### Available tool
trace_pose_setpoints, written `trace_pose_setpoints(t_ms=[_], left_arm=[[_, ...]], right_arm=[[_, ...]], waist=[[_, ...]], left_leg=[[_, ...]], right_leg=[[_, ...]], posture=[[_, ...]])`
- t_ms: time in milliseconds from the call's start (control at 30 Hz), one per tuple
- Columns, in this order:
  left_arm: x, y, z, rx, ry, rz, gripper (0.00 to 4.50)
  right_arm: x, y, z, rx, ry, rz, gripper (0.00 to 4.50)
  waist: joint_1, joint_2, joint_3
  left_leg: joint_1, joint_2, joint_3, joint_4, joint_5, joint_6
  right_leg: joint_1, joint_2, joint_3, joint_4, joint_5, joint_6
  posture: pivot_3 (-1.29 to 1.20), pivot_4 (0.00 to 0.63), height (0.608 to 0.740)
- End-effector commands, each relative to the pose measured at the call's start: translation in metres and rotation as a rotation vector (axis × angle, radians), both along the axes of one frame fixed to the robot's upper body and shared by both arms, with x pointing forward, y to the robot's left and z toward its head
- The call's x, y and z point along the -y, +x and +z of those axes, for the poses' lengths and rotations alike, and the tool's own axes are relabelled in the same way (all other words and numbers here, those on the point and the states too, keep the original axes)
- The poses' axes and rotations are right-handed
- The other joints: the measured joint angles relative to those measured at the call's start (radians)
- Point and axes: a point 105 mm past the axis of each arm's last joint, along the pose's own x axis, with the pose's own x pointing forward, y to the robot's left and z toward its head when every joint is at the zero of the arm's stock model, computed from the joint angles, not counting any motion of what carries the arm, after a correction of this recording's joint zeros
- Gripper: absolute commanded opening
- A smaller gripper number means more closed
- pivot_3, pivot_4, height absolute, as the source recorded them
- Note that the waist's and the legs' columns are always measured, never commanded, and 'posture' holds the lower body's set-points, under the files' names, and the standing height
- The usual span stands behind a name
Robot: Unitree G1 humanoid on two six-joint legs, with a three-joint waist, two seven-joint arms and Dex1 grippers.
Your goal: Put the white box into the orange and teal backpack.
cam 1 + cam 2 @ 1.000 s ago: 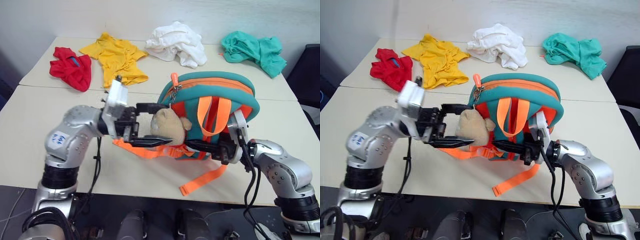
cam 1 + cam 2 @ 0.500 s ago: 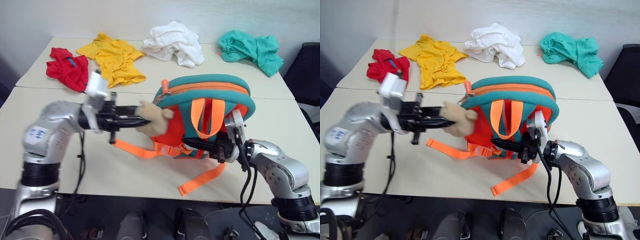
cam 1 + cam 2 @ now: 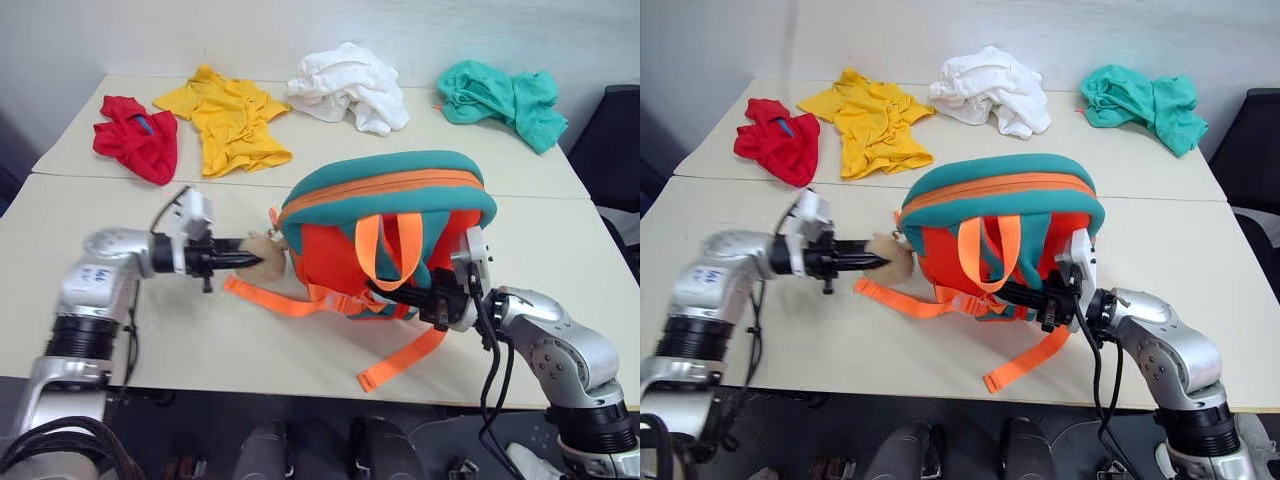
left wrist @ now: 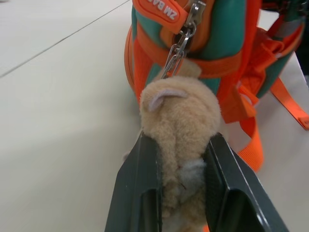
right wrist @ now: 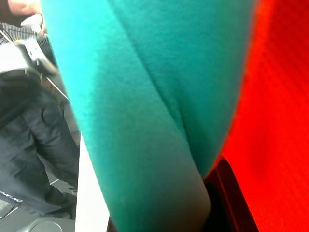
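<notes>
An orange and teal backpack [image 3: 385,235] stands upright near the front edge of a pale desk [image 3: 150,340]. The left tool [image 4: 181,193] is clamped on the tan plush animal [image 4: 181,128] that hangs by a chain from the backpack's zipper pull, on the bag's left side. The right tool [image 3: 405,293], its black fingers pressed together, grips the bag's lower front among the orange straps [image 3: 305,303]. At the far edge lie red [image 3: 135,135], yellow [image 3: 230,115], white [image 3: 350,85] and teal [image 3: 500,100] garments
</notes>
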Motion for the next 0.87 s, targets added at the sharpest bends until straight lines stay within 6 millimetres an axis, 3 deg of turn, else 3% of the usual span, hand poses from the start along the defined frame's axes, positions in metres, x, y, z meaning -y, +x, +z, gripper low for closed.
trace_pose_setpoints(t_ms=[33, 100, 200, 333, 433, 533, 667, 767, 867], left_arm=[[0.008, -0.001, -0.009, 0.005, -0.012, 0.022, 0.70], [0.008, -0.004, -0.008, 0.004, -0.038, 0.031, 1.39], [-0.003, -0.012, 0.001, 0.058, -0.051, 0.069, 2.33], [-0.045, -0.026, 0.016, 0.115, -0.048, 0.166, 3.63], [-0.083, -0.045, 0.016, 0.120, 0.011, 0.237, 4.50], [-0.112, -0.069, 0.007, 0.133, 0.119, 0.271, 4.50], [-0.131, -0.084, -0.001, 0.161, 0.165, 0.350, 4.50], [-0.139, -0.093, -0.015, 0.252, 0.291, 0.416, 4.50], [-0.137, -0.091, -0.006, 0.305, 0.261, 0.451, 4.50]], right_arm=[[0.001, -0.003, 0.012, 0.051, 0.055, -0.014, 0.02], [0.005, -0.001, 0.013, 0.037, 0.071, -0.042, 0.02], [0.012, -0.002, 0.012, 0.055, 0.044, -0.061, 1.05], [0.045, -0.007, 0.017, 0.106, -0.011, -0.138, 2.43], [0.083, -0.026, -0.001, 0.111, -0.211, -0.150, 3.58], [0.124, -0.030, -0.010, 0.146, -0.343, -0.226, 4.47], [0.160, -0.027, -0.024, 0.226, -0.482, -0.293, 4.47], [0.183, -0.020, -0.031, 0.247, -0.473, -0.356, 4.47], [0.193, -0.014, -0.040, 0.294, -0.519, -0.369, 4.47]], waist=[[0.000, 0.000, 0.000], [-0.001, 0.000, 0.000], [-0.002, 0.000, 0.000], [-0.006, 0.000, 0.000], [-0.003, 0.000, 0.000], [-0.002, 0.000, 0.000], [-0.003, 0.000, 0.000], [-0.004, 0.001, 0.000], [-0.003, 0.001, 0.001]], left_leg=[[0.000, 0.000, 0.000, 0.000, 0.000, 0.000], [0.000, 0.000, 0.000, 0.000, 0.000, 0.000], [0.000, 0.000, 0.000, 0.000, 0.000, 0.000], [0.000, 0.001, -0.001, -0.001, 0.000, 0.000], [0.001, 0.001, -0.001, -0.003, 0.000, 0.000], [0.001, 0.001, 0.000, -0.003, -0.001, 0.001], [0.003, 0.000, 0.001, -0.003, -0.004, 0.002], [0.004, 0.001, 0.001, -0.003, -0.004, 0.000], [0.004, 0.001, 0.001, -0.004, -0.004, 0.000]], right_leg=[[0.000, 0.000, 0.000, 0.000, 0.000, 0.000], [0.000, 0.000, 0.000, 0.000, 0.000, 0.000], [0.000, -0.001, 0.001, 0.000, 0.000, 0.000], [0.000, -0.001, 0.002, 0.000, 0.000, 0.000], [0.000, -0.001, 0.002, -0.002, 0.000, 0.000], [0.002, -0.001, 0.002, -0.005, 0.000, 0.000], [0.002, -0.003, 0.004, -0.007, 0.000, 0.000], [0.001, -0.004, 0.004, -0.006, 0.000, 0.000], [0.001, -0.004, 0.004, -0.006, 0.000, 0.000]], posture=[[0.00, 0.150, 0.740], [0.00, 0.150, 0.740], [0.00, 0.150, 0.740], [0.00, 0.150, 0.740], [0.00, 0.150, 0.740], [0.00, 0.150, 0.740], [0.00, 0.150, 0.740], [0.00, 0.150, 0.740], [0.00, 0.150, 0.740]])
